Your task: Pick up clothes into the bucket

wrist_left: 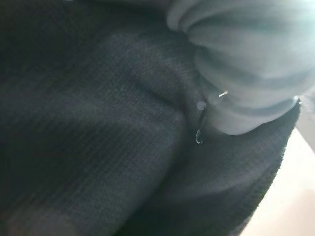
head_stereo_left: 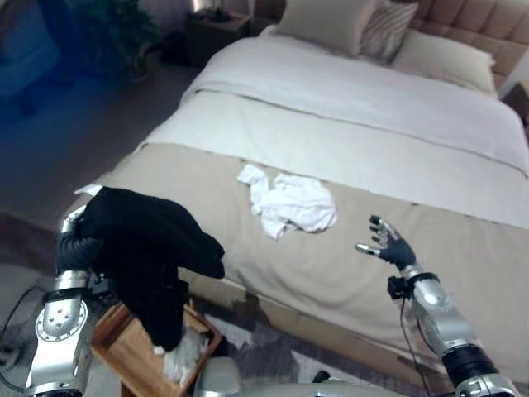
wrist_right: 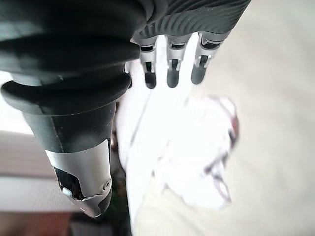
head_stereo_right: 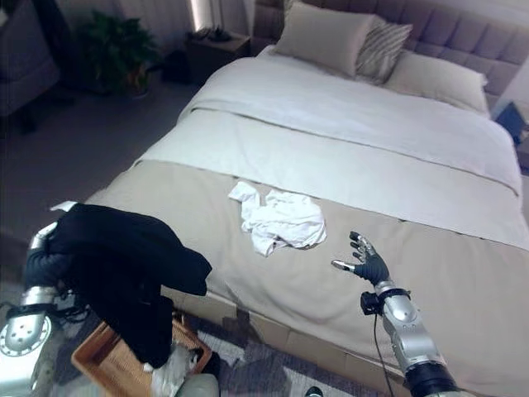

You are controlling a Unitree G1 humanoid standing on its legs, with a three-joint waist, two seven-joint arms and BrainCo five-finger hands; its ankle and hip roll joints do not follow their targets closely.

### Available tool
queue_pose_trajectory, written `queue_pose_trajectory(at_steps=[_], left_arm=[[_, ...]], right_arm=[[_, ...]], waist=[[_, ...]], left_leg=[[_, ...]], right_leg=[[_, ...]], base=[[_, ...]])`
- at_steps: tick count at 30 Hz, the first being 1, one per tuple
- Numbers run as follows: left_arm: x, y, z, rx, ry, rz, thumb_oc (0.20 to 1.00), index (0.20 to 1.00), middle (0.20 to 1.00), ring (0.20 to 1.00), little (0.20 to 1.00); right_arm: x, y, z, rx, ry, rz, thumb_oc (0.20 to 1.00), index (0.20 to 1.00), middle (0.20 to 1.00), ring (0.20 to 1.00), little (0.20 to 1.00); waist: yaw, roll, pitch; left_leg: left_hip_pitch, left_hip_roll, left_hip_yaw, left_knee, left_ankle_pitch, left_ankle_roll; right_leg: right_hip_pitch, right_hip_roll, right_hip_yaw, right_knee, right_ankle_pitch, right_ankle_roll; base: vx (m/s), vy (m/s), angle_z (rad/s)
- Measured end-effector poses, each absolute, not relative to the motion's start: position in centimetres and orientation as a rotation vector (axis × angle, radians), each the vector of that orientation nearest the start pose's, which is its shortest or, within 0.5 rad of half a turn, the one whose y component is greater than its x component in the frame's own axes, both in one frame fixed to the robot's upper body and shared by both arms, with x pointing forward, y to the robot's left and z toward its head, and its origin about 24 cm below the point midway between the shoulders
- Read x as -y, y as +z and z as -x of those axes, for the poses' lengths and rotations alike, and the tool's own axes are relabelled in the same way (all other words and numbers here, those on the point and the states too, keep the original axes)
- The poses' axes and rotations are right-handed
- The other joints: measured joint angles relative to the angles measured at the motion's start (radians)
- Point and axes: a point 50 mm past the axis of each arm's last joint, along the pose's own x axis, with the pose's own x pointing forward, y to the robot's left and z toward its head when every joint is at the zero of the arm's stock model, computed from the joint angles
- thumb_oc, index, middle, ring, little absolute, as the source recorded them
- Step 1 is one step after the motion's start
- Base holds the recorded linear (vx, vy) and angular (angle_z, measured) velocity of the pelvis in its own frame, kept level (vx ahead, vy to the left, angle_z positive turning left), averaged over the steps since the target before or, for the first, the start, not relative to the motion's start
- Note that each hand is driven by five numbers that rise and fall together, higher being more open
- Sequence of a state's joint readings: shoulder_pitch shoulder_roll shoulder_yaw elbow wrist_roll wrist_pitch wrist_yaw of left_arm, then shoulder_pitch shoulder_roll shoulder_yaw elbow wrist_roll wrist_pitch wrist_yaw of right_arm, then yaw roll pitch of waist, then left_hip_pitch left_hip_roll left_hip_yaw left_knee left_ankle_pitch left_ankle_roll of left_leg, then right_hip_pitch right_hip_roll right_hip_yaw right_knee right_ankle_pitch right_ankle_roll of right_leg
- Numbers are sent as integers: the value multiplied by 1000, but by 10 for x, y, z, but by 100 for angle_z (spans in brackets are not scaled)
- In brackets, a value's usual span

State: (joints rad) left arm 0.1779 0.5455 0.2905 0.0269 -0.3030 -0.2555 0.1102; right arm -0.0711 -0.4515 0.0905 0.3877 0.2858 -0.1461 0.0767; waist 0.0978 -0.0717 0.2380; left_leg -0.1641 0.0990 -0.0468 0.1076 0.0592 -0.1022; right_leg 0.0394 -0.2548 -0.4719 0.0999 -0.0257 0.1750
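Black cloth [head_stereo_left: 149, 248] draped over left hand above basket [head_stereo_left: 124, 351], to drop in | left fingers hidden, grip unclear | right hand [head_stereo_left: 388, 244] relaxed, empty, beyond basket near white cloth [head_stereo_left: 289, 203]

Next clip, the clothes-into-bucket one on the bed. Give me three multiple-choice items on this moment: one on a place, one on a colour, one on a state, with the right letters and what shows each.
1. Where does the white garment lie?
A. on the beige bed cover
B. in the basket
C. on the pillows

2. What colour is the garment draped over the left arm?
A. red
B. black
C. yellow

3. How is the right hand?
A. shut on the white garment
B. open, holding nothing
C. curled on the basket's rim

Key: 1 A, the white garment sits crumpled on the bed, apart from the pillows. 2 B, the black garment hangs from the left arm above the wooden basket. 3 B, the right hand hovers over the bed with straight fingers beside the white garment, not touching it.
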Motion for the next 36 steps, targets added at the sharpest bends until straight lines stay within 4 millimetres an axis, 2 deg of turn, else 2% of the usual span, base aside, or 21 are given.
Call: queue_pose_trajectory(at_steps=[1, 4, 6, 7, 9, 13, 15, 16, 21, 25, 27, 31, 33, 36], left_arm=[[-321, 91, -205, 188, 389, -304, 200, 200, 200, 200, 200], [-324, 82, -212, 171, 450, -279, 200, 200, 200, 200, 200], [-333, 74, -215, 129, 508, -282, 200, 200, 200, 200, 200], [-337, 70, -215, 106, 541, -284, 200, 200, 200, 200, 200], [-343, 66, -217, 94, 604, -273, 200, 200, 200, 200, 200], [-342, 71, -228, 124, 642, -252, 200, 200, 200, 200, 200], [-339, 79, -244, 164, 666, -235, 200, 200, 200, 200, 200], [-338, 86, -252, 189, 680, -225, 200, 200, 200, 200, 200], [-335, 105, -268, 261, 696, -202, 200, 200, 200, 200, 200], [-344, 118, -280, 282, 761, -211, 200, 200, 200, 200, 200], [-342, 125, -290, 296, 776, -210, 200, 200, 200, 200, 200], [-344, 140, -298, 340, 826, -149, 200, 200, 200, 200, 200], [-345, 147, -302, 360, 868, -98, 200, 200, 200, 200, 200], [-358, 147, -304, 336, 976, -51, 200, 200, 200, 200, 200]], right_arm=[[240, 7, -257, -176, 47, 174, 1000, 1000, 1000, 1000, 1000], [236, 18, -262, -122, 52, 175, 1000, 1000, 1000, 1000, 1000], [231, 30, -267, -68, 63, 176, 1000, 1000, 1000, 1000, 1000], [228, 36, -272, -42, 67, 170, 1000, 1000, 1000, 1000, 1000], [226, 43, -277, -1, 62, 170, 1000, 1000, 1000, 1000, 1000], [225, 55, -285, 60, 38, 163, 1000, 1000, 1000, 1000, 1000], [222, 59, -292, 80, 24, 164, 1000, 1000, 1000, 1000, 1000], [216, 64, -298, 95, 40, 166, 1000, 1000, 1000, 1000, 1000], [203, 79, -308, 157, 61, 145, 1000, 1000, 1000, 1000, 1000], [194, 94, -311, 225, 83, 136, 1000, 1000, 1000, 1000, 1000], [198, 95, -311, 229, 66, 146, 1000, 1000, 1000, 1000, 1000], [200, 98, -311, 245, 41, 127, 1000, 1000, 1000, 1000, 1000], [203, 99, -311, 252, 22, 129, 1000, 1000, 1000, 1000, 1000], [197, 97, -311, 249, 36, 129, 1000, 1000, 1000, 1000, 1000]], waist=[[27, -1, 20], [30, -4, 66], [40, -20, 87], [49, -39, 113], [61, -62, 124], [59, -81, 160], [57, -80, 164], [58, -79, 191], [34, -85, 241], [-7, -116, 268], [-28, -116, 267], [-58, -118, 267], [-60, -121, 264], [-80, -139, 252]], left_leg=[[-31, -5, -15, 17, 0, 0], [-96, -17, -62, 55, 0, 0], [-164, -24, -85, 84, -6, 1], [-180, -25, -92, 94, -3, 3], [-239, -27, -101, 136, -14, -9], [-318, -37, -123, 191, -13, -7], [-409, -49, -138, 247, -23, -5], [-442, -51, -146, 271, -25, -4], [-572, -53, -155, 366, -40, -8], [-680, -47, -157, 416, -40, -9], [-723, -51, -162, 427, -42, -10], [-754, -53, -163, 430, -38, -5], [-768, -50, -164, 428, -37, -5], [-796, -42, -172, 429, -34, -1]], right_leg=[[-29, -1, -15, 42, -15, 1], [-78, -32, -47, 120, -56, -9], [-142, -53, -64, 197, -94, -18], [-171, -57, -66, 235, -103, -19], [-222, -71, -61, 293, -135, -27], [-295, -93, -68, 376, -168, -35], [-384, -113, -64, 453, -196, -50], [-414, -115, -64, 488, -201, -52], [-543, -135, -42, 591, -231, -76], [-659, -143, -21, 645, -235, -83], [-699, -147, -21, 658, -235, -83], [-728, -148, -20, 664, -236, -81], [-743, -146, -20, 663, -238, -79], [-765, -135, -28, 659, -235, -84]], base=[[-154, -18, 53], [-97, -15, 50], [-51, -53, 36], [-40, -72, 11], [-30, -18, 10], [-124, 29, 15], [-95, 49, 14], [-97, 48, 7], [-79, 59, -3], [-27, 26, -9], [2, -5, 2], [9, -9, 0], [42, -49, -1], [43, -60, -1]])
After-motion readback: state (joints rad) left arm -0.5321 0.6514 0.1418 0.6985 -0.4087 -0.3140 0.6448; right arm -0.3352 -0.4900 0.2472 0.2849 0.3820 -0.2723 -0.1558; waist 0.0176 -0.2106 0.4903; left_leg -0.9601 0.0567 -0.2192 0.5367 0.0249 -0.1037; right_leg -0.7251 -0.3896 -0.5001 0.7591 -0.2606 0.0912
